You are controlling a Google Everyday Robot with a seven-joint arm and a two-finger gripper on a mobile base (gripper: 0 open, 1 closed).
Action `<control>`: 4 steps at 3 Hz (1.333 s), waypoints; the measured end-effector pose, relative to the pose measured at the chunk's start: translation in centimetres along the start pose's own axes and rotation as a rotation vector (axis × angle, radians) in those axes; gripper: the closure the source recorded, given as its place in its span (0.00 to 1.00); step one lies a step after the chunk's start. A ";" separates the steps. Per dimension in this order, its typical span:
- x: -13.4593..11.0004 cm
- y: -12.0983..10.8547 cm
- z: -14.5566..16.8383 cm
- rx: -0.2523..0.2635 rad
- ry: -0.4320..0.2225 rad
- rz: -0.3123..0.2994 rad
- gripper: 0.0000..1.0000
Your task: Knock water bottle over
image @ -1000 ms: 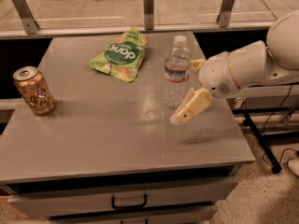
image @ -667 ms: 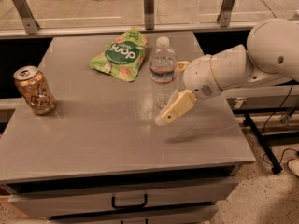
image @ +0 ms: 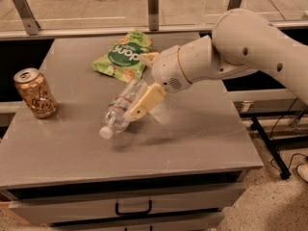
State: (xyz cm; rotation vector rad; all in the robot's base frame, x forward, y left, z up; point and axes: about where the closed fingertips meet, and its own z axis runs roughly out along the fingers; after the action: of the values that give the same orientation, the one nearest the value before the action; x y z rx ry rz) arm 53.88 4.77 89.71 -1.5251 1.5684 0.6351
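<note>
Flat grey table had open room front and right. Gripper over centre, fingers spread, lower one against the clear ribbed bottle, tipped, cap front-left. Crinkly green bag behind; can near left edge.

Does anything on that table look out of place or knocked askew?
Yes: the water bottle is tipped far over mid-table, its cap pointing front-left, with the gripper right against it. The soda can stands upright and the chip bag lies flat.

Gripper low, forward — jaws apart
</note>
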 end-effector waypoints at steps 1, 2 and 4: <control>-0.1 0.4 0.2 -0.002 0.010 0.003 0.00; 0.7 0.4 -1.1 0.016 0.033 0.009 0.00; 2.3 -3.8 -8.7 0.094 0.135 -0.074 0.00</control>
State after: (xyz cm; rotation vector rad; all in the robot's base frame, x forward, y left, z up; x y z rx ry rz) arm 55.90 -4.20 93.05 -1.5746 1.6104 0.4181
